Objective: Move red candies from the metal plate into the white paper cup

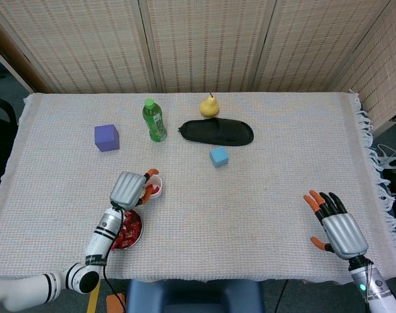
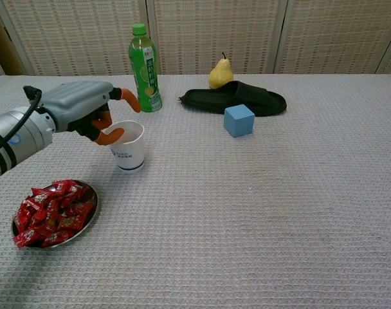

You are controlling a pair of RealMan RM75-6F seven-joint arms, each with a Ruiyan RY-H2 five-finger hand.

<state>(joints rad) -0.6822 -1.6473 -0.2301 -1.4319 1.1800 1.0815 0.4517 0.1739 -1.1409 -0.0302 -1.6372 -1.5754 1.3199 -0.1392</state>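
1. Left hand [image 2: 80, 112] hovers at white paper cup [image 2: 127, 147] rim, fingers spread, holding nothing.
2. Red candies [image 2: 51, 212] heaped on metal plate [image 2: 90, 211].
3. Right hand [image 1: 336, 225] rests splayed on desk [image 1: 263, 189], empty.

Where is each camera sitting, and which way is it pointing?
Head view: high above the near table edge, looking steeply down on the whole table; shows the left hand and the right hand.
Chest view: low at the near edge, looking across toward the back screen; shows only the left hand.
Shared: cup, plate, bottle, left hand.
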